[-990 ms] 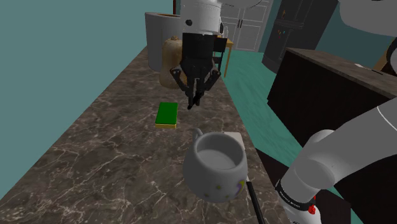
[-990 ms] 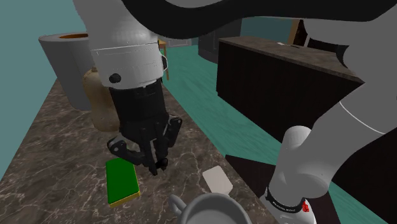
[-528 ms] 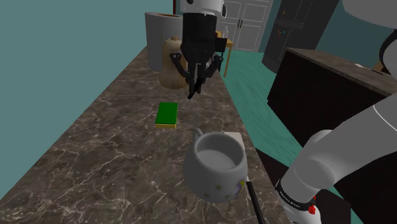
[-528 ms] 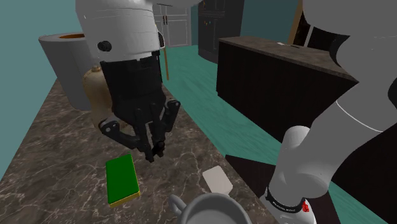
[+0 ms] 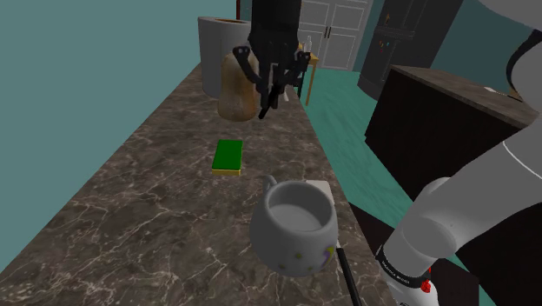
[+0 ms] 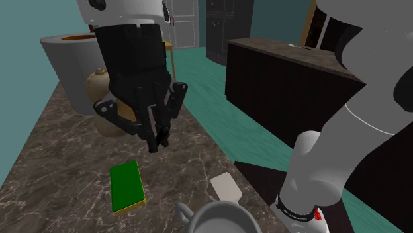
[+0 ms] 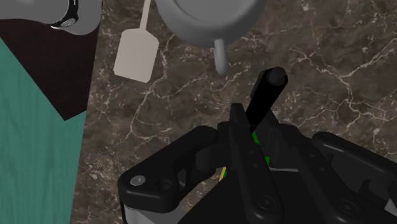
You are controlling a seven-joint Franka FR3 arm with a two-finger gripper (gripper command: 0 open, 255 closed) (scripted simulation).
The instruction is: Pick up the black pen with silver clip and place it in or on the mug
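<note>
The gripper hangs high over the marbled counter, above the far side of the green block. Its fingers are closed on a slim black rod, taken to be the black pen. The rod sticks out past the fingertips in the wrist view. No silver clip can be made out on it, so the identification is probable, not certain.

Step in hand: the pick appears done and the carry to the mug is pending. The mug stands upright near the counter's end by the stand, its mouth open and unobstructed, well apart from the gripper.

Next move: travel across to above the mug's mouth, lower the pen tip inside the rim, then release.

Clearances: the path over the green block is open. A tan jar and a grey tub stand beyond the gripper, away from the route. A pale flat utensil lies just beside the mug. The counter edge on the shoulder view's right drops to teal floor, close by the mug.
</note>
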